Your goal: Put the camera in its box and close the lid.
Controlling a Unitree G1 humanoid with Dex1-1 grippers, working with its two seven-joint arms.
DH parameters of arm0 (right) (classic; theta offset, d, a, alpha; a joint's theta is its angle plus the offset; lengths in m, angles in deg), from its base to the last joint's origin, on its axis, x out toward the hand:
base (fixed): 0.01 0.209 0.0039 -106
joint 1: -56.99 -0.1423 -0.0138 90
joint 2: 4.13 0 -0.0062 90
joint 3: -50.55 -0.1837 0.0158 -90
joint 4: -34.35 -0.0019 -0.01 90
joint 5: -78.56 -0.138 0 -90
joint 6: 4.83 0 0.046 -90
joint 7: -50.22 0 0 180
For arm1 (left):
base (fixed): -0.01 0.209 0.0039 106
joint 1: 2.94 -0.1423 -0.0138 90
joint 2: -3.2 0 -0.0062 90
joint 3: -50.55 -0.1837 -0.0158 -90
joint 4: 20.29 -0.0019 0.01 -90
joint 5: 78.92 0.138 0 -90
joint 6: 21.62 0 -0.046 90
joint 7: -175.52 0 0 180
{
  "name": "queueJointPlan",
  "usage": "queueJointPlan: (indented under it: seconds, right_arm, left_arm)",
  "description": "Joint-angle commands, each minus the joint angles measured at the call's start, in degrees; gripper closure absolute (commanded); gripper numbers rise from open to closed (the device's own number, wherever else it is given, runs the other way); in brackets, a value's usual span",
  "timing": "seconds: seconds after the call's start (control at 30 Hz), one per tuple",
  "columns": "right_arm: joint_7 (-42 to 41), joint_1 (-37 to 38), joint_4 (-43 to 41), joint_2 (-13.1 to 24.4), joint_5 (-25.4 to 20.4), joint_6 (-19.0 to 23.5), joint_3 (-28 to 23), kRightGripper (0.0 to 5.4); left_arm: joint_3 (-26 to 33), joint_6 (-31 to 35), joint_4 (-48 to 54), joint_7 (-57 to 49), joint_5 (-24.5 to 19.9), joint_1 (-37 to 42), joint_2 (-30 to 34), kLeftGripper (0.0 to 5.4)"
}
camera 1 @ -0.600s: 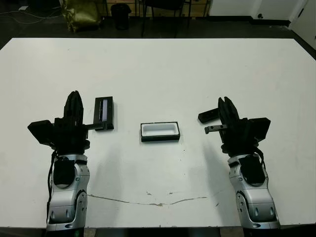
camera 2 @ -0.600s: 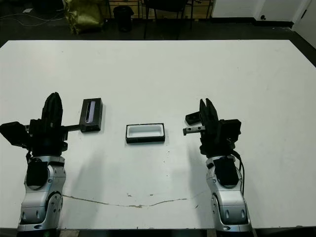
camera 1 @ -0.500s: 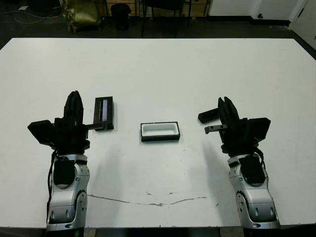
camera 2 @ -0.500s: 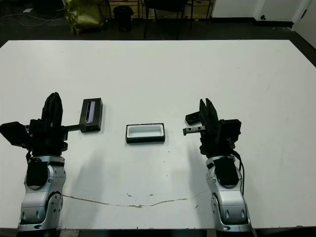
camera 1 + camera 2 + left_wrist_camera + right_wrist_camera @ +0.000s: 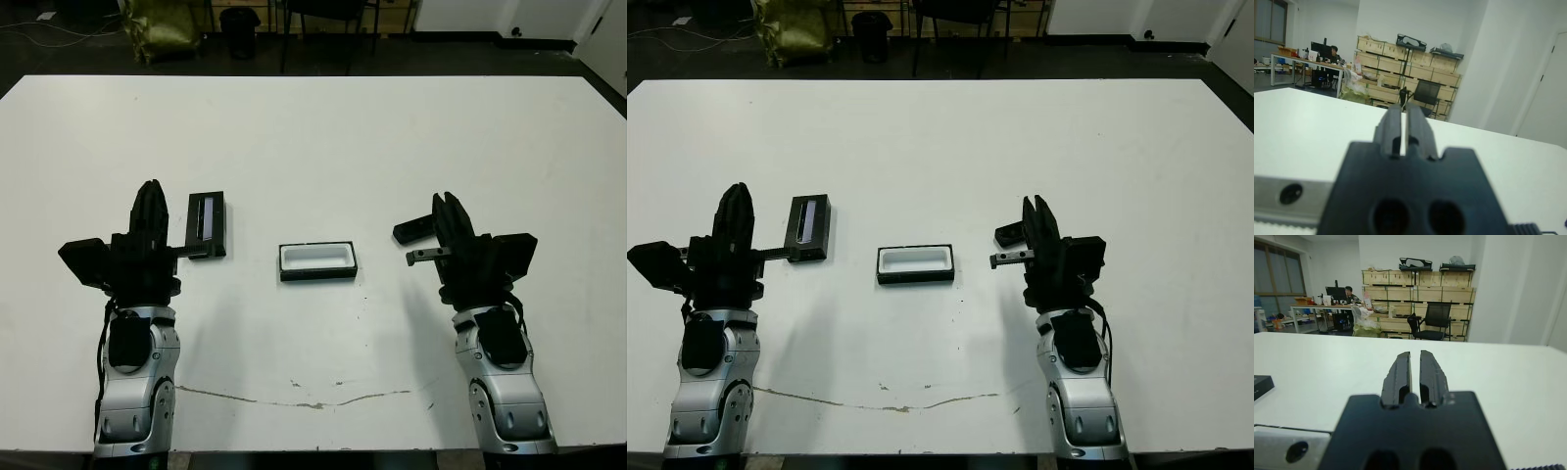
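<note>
From the head views, the box (image 5: 317, 261) sits open near the middle of the white table (image 5: 323, 137), its white lining showing and nothing in it. The lid (image 5: 207, 224) lies flat to the left of it, stripe up, just beside the left gripper (image 5: 148, 201) on its right. The camera (image 5: 412, 230) lies to the right of the box, partly hidden behind the right gripper (image 5: 448, 208), so only its left end shows. Both grippers point away toward the far edge, each with its fingers pressed together and holding nothing. In the left wrist view, the fingers (image 5: 1393, 128) stand together with only a thin slit between them, above bare table; none of the task's things appear there, and a person sits at a desk far beyond. In the right wrist view, the fingers (image 5: 1400, 373) are likewise drawn together, and a dark corner at the picture's edge may be the lid (image 5: 1261, 384), though too little shows to be sure. The camera looks light, rigid and smooth, likely slippery on its glossy faces; a pinch across its narrow width near the middle, clear of the lens patch, seems safest.
</note>
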Motion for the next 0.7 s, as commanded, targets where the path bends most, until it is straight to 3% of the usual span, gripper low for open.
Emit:
queueJointPlan:
  seconds: [0.03,0.3,0.57,0.7]
  right_arm:
    - [-2.5,-3.9,0.3,3.9,-1.1,2.5,-2.4,5.4]
    - [-8.4,-17.3,9.6,11.5,-3.6,6.5,-6.1,5.4]
    - [-15.5,-33.3,29.1,21.5,3.4,4.8,-2.4,5.4]
    - [-20.5,-41.3,40.2,25.3,7.5,0.2,1.2,5.4]
  left_arm:
    - [0.1,0.7,-0.8,-0.2,0.2,-0.6,0.1,5.38]
    - [-0.2,0.2,-0.8,-0.4,0.7,-0.9,0.0,5.38]
    - [0.0,0.4,-0.9,-0.1,0.0,-1.0,0.0,5.38]
    - [0.1,0.4,-0.9,0.0,-0.3,-1.0,-0.1,5.38]
